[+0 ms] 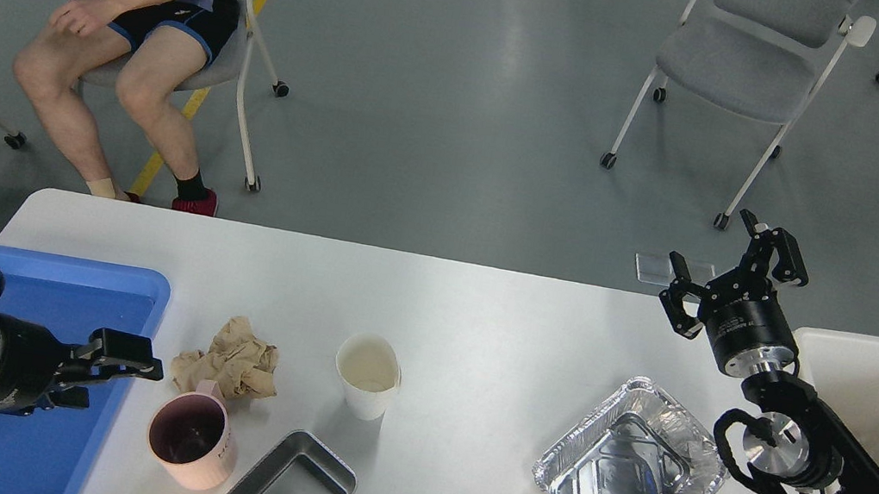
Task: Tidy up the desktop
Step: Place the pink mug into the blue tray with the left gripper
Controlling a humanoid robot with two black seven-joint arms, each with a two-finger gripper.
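While the right tool (735, 278) hangs wide open and empty over the far edge, and the left tool (124, 374), nearly closed, holds nothing above the blue tray (94, 283), the smooth white table (480, 323) spreads between them, carrying cups, pans and crumpled paper (235, 360).

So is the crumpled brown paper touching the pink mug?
Cannot tell. In the head view the crumpled brown paper overlaps the pink mug at its far rim, with no gap visible, but contact isn't plain.
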